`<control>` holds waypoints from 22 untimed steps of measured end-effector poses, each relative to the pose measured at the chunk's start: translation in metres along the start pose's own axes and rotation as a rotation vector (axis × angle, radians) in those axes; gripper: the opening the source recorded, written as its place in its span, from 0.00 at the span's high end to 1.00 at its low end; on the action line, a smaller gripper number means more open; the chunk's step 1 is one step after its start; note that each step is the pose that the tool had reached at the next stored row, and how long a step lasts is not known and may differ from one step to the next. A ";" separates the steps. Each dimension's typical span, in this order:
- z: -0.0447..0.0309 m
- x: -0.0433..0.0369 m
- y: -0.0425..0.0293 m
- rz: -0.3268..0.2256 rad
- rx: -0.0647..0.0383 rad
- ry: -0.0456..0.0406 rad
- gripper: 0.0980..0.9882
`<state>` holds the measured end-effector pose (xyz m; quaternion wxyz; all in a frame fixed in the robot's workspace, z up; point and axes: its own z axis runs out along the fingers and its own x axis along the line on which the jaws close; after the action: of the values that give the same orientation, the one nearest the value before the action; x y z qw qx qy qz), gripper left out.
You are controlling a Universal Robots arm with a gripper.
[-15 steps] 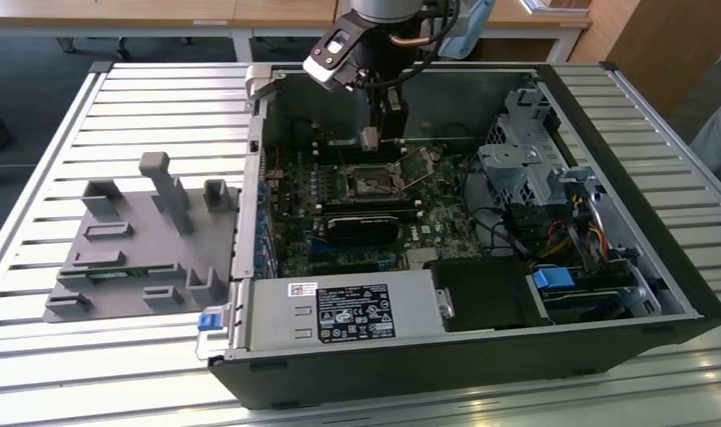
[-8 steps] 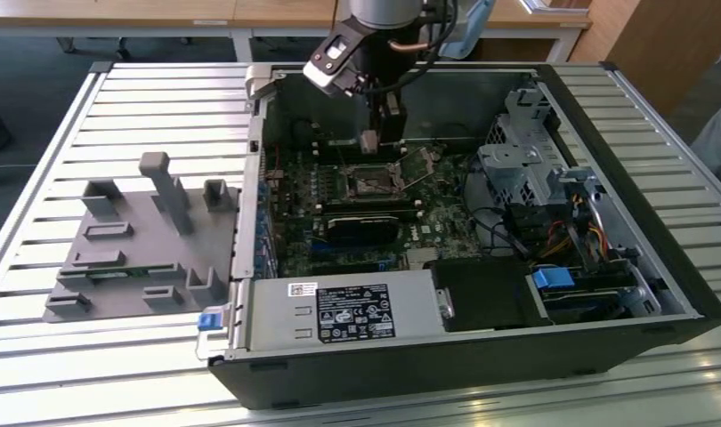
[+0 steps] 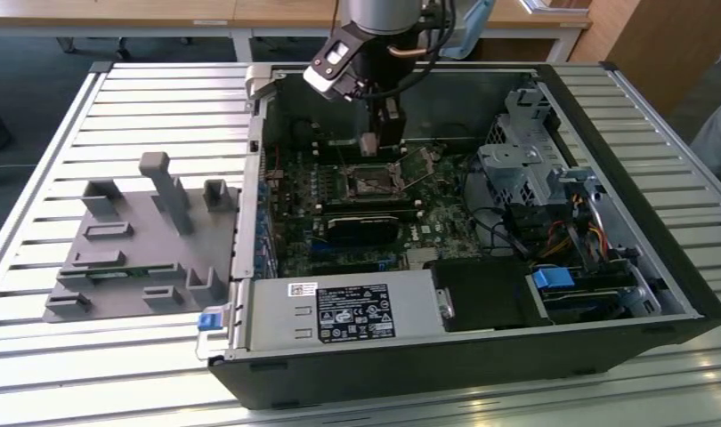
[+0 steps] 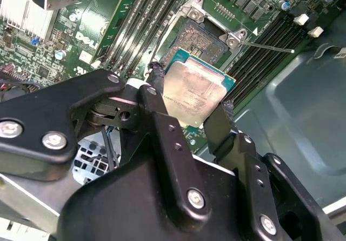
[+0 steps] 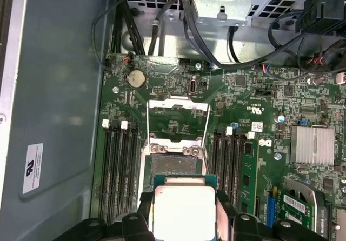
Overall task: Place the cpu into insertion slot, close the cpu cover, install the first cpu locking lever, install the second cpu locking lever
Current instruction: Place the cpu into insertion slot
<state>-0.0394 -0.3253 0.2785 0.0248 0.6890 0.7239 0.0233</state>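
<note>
My gripper (image 4: 189,110) is shut on the cpu (image 4: 194,89), a flat square chip with a silvery top, one black finger on each of two opposite edges. In the first wrist view the cpu (image 5: 184,208) hangs close above the insertion slot (image 5: 173,164), partly covering its near side. The slot (image 4: 199,38) lies bare, with dark contacts showing. The cpu cover (image 5: 178,105) stands flipped open beyond the slot, and a thin locking lever (image 5: 208,127) runs along each side. In the exterior view the gripper (image 3: 384,147) reaches down into the case just above the slot (image 3: 370,182).
Memory slots (image 5: 116,165) flank the socket on both sides. A black card (image 3: 367,222) lies beside the socket, a power supply (image 3: 336,311) at the case front, and a drive cage (image 3: 521,169) with cables on the exterior view's right. A grey fixture (image 3: 135,240) sits outside the case.
</note>
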 end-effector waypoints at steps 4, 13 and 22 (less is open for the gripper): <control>0.0041 0.0013 -0.0002 0.009 0.000 -0.0004 0.50; 0.0181 0.0035 -0.0010 0.033 0.002 -0.0066 0.50; 0.0339 0.0052 -0.0020 0.033 0.003 -0.0069 0.50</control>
<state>-0.0394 -0.3202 0.2446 0.0258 0.7010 0.7124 0.0201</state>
